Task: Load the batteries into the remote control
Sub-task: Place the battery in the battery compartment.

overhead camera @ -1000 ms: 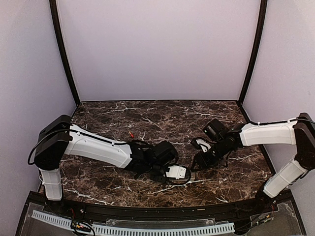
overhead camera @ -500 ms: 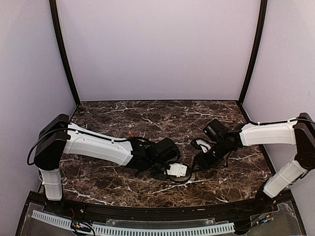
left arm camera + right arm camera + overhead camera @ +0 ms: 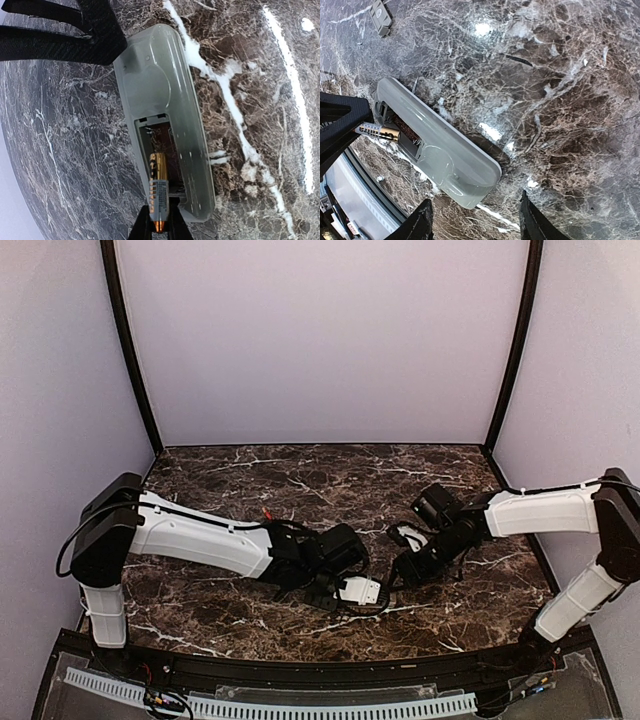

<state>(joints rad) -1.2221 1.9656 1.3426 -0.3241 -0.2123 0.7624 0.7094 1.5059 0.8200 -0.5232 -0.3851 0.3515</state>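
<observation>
my left gripper (image 3: 159,226) is clamped on one battery (image 3: 158,192), tipped into the open bay of the remote control (image 3: 165,90) lying back-up on the marble table (image 3: 260,150); not seated yet (second slot looks empty). right gripper (image 3: 475,212) gapes just beside it, holding nothing.

Left arm (image 3: 205,537) forearm swung slightly toward 12 o'clock. Its wrist block moved toward 2 o'clock, nearer remote control (image 3: 362,589). Left gripper (image 3: 159,230), pinching battery (image 3: 158,192), shifted with it. Less of remote's white body visible from top. Right gripper (image 3: 475,207) stayed in place, jaws slightly wider apart.
</observation>
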